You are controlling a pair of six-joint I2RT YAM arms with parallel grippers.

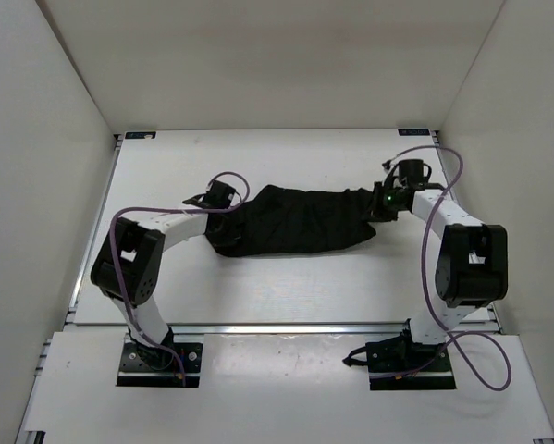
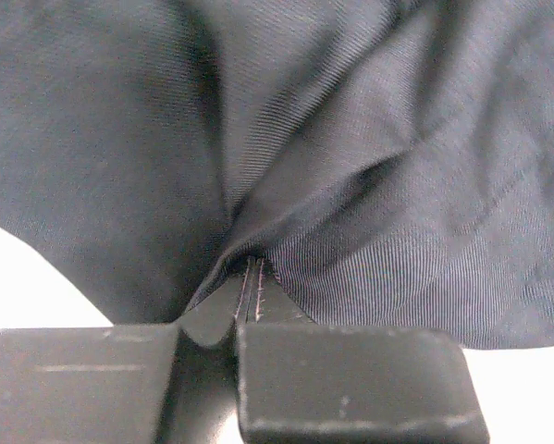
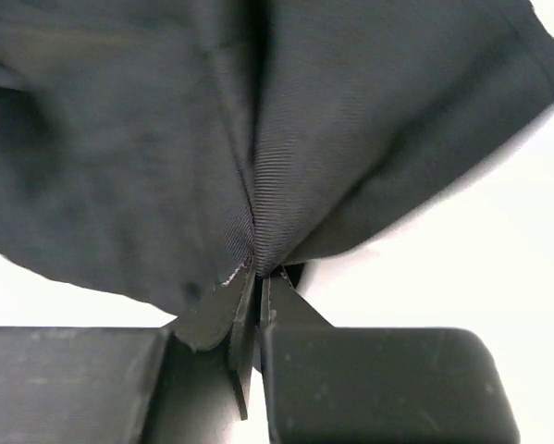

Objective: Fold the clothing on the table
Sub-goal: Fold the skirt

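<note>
The black clothing (image 1: 300, 220) lies bunched in a long strip across the middle of the white table (image 1: 258, 287). My left gripper (image 1: 223, 215) is at its left end, shut on a pinch of the cloth; in the left wrist view the fabric (image 2: 350, 157) gathers into the closed gripper (image 2: 252, 264). My right gripper (image 1: 380, 205) is at the right end, also shut on the cloth. In the right wrist view the fabric (image 3: 286, 129) puckers into the closed right gripper (image 3: 260, 273), with a hemmed edge (image 3: 540, 55) at the upper right.
White walls (image 1: 45, 139) enclose the table on three sides. A metal rail (image 1: 286, 326) runs along the near edge by the arm bases. Purple cables (image 1: 443, 185) loop off both arms.
</note>
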